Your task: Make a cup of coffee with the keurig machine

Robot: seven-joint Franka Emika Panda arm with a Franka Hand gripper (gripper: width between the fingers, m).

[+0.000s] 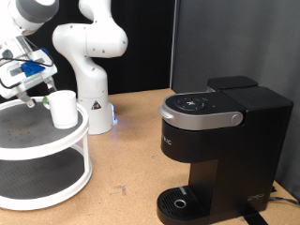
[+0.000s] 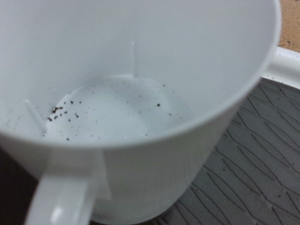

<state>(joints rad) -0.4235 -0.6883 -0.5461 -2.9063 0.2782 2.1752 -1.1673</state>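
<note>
A white two-tier round stand (image 1: 42,141) sat at the exterior view's left, both shelves lined with dark grey mats (image 2: 251,159) that had a leafy ridge pattern up close. It stood on a light wooden tabletop (image 1: 127,159). Black curtain (image 1: 197,42) hung behind the stand.

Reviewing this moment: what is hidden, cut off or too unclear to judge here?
- Gripper: the exterior view is too small to show whether its fingers are open or touching the cup.
- Wrist view: the cup fills the picture; no fingers show, and the handle is cut off by the edge.
- Dark specks inside the cup: too blurred to identify.
- Keurig machine: the exterior view's edge cuts its base.
</note>
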